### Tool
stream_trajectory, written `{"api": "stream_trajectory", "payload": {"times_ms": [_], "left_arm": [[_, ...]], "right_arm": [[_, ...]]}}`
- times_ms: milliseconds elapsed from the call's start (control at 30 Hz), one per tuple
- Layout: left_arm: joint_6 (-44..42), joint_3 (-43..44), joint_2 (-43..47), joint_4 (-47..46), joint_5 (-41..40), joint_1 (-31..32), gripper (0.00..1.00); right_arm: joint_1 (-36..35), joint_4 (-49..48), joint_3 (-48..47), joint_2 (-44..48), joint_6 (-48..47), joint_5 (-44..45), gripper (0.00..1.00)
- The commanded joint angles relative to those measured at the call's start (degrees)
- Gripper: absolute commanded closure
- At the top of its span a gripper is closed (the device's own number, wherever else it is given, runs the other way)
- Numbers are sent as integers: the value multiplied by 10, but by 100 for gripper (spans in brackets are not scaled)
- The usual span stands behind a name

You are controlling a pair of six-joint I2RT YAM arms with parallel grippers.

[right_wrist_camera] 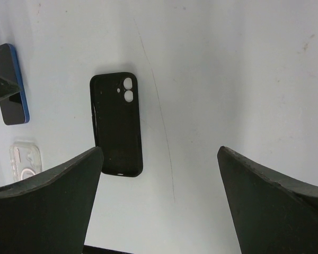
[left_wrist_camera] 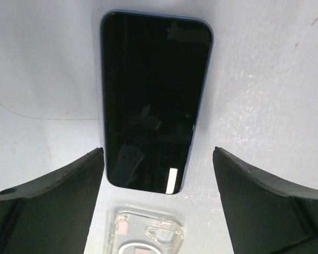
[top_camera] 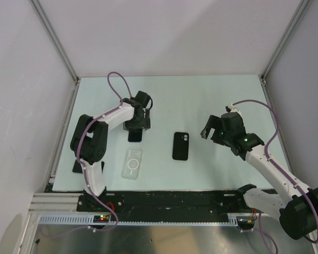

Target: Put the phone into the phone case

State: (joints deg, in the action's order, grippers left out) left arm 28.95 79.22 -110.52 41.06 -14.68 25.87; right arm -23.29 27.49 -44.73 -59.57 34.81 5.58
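Note:
The phone [left_wrist_camera: 153,95] lies screen up on the table, glossy black with a thin blue rim. It also shows in the top view [top_camera: 135,136], partly under my left gripper [top_camera: 138,123]. That gripper [left_wrist_camera: 158,153] is open, low over the phone, a finger [left_wrist_camera: 53,206] on each side of its near end, not touching it. The clear phone case [top_camera: 132,162] with a white ring lies flat just beyond the phone's end [left_wrist_camera: 146,233]. My right gripper [top_camera: 209,130] is open and empty above bare table [right_wrist_camera: 160,151].
A black phone-sized shell [top_camera: 180,146] with two round camera openings lies flat mid-table, left of the right gripper [right_wrist_camera: 116,124]. A small dark thing [top_camera: 77,167] lies by the left arm's base. White walls bound the table on three sides.

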Motion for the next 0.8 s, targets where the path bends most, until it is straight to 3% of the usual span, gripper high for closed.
{"api": "stream_trajectory", "payload": {"times_ms": [0,233,767], "left_arm": [[-68,21,35,12,-37,-4,11],[-113,38,1,11,-9,-11,10],[-124,42,-36,-6,70,-40,10]], "right_arm": [[-5,-19,-15,-1,1,8,4],[-8,-21,-15,-1,1,6,4],[-11,-20,-15,1,-1,7,4]]}}
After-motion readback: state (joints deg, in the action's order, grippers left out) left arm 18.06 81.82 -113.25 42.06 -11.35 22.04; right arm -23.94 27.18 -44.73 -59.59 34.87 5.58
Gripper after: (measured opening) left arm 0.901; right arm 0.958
